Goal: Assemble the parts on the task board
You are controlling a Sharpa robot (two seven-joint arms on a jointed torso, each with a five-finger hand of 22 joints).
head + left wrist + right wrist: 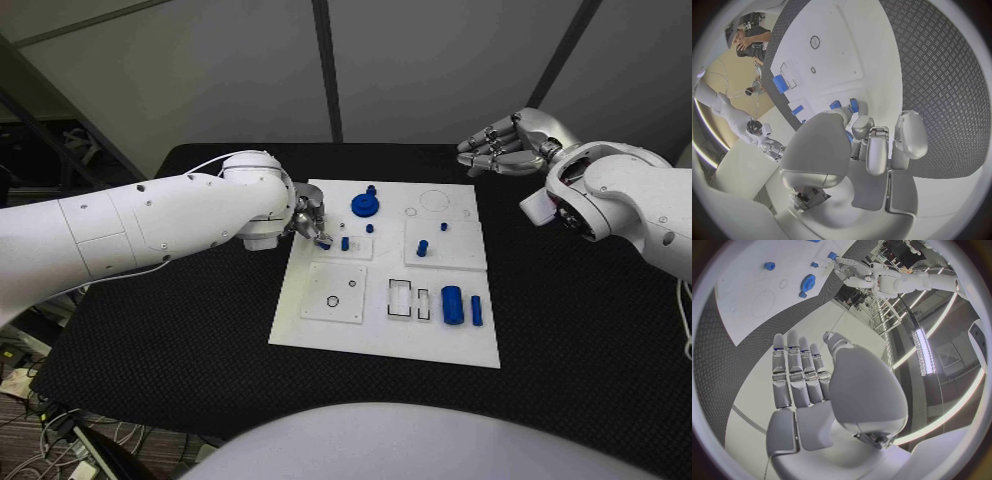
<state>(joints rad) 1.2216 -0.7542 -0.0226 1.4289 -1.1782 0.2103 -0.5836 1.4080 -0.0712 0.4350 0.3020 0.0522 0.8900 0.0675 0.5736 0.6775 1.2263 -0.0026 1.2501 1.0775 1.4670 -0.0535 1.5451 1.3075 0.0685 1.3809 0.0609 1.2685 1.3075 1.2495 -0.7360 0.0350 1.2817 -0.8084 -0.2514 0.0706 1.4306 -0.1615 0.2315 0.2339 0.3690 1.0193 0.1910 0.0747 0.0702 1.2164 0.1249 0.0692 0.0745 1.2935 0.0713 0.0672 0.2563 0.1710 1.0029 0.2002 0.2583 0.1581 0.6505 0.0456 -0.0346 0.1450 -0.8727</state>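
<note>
1. The left robot hand is down at the left edge of the flat white rectangular task board. Its fingers are curled in over the board near a small blue peg. They seem to pinch a part.
2. The left arm reaches in across the black tabletop, with its wrist bent down towards the board.
3. The right robot hand holds nothing. In the right wrist view its fingers lie straight and side by side, with the thumb set apart.
4. The right arm is raised at the far right corner of the tabletop, well apart from the board.
5. On the board stand a blue round gear-like part near the far edge, four small blue pegs in the middle, and a blue cylinder with a slim blue bar just beside it near the right edge.
</note>
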